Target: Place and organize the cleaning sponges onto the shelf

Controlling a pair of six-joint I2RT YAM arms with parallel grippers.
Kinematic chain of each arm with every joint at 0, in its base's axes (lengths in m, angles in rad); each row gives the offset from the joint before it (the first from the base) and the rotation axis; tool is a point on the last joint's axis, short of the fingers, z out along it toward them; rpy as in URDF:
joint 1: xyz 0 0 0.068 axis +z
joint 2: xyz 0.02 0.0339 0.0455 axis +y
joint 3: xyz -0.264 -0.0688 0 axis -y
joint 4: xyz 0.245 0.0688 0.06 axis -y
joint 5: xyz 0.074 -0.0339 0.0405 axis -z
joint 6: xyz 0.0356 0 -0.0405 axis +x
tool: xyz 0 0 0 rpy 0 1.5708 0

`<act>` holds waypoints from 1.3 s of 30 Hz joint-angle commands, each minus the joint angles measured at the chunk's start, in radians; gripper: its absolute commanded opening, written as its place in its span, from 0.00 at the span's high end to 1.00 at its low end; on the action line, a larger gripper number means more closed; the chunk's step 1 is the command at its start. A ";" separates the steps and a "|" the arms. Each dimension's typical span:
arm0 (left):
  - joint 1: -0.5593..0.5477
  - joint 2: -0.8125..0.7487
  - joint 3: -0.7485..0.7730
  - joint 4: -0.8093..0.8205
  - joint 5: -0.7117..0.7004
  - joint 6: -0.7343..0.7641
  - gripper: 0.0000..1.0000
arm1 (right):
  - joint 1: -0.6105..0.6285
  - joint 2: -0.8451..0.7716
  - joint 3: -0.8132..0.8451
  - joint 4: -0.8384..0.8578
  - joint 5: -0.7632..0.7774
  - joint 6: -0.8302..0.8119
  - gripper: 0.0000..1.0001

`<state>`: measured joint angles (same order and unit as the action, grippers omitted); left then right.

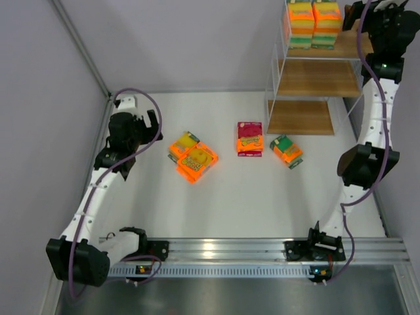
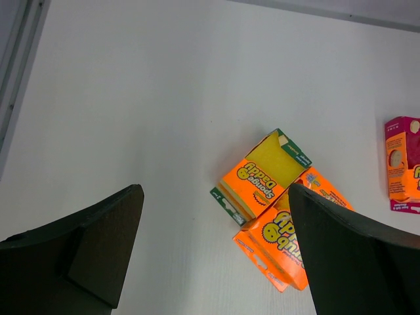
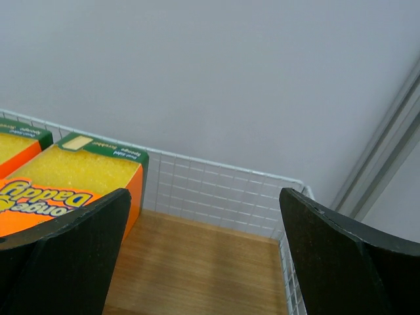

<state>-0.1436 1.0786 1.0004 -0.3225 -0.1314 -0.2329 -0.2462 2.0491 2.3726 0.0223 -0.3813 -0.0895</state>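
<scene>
The left gripper [image 2: 215, 197], jaws spread and empty, hovers nearest the two overlapping orange sponge packs [image 2: 259, 177] lying apparently diagonal on the table [image 2: 131, 98] just to its right, while the right gripper [image 3: 203, 197], likewise spread, hangs over the shelf [image 3: 197, 256].

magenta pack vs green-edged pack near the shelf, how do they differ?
Colour: the magenta pack has a magenta-red top; the green-edged pack is orange with green edges. Pose: the magenta pack lies square to the table; the green-edged pack lies skewed. Both lie on the table, apart, untouched.
</scene>
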 commanded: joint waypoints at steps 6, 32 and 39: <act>0.006 0.058 0.112 0.033 0.098 0.064 0.02 | -0.018 -0.194 0.131 -0.019 0.096 0.131 0.01; -0.070 -0.040 0.086 0.037 0.245 -0.023 0.02 | 0.313 -1.284 -1.875 0.020 0.043 0.300 0.01; -0.073 -0.026 0.078 0.037 0.246 -0.006 0.02 | 0.363 -1.074 -1.903 0.298 0.098 0.105 0.01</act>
<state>-0.2123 1.0542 1.0840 -0.3172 0.0940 -0.2420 0.0990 0.8860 0.4255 0.0765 -0.3183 0.1394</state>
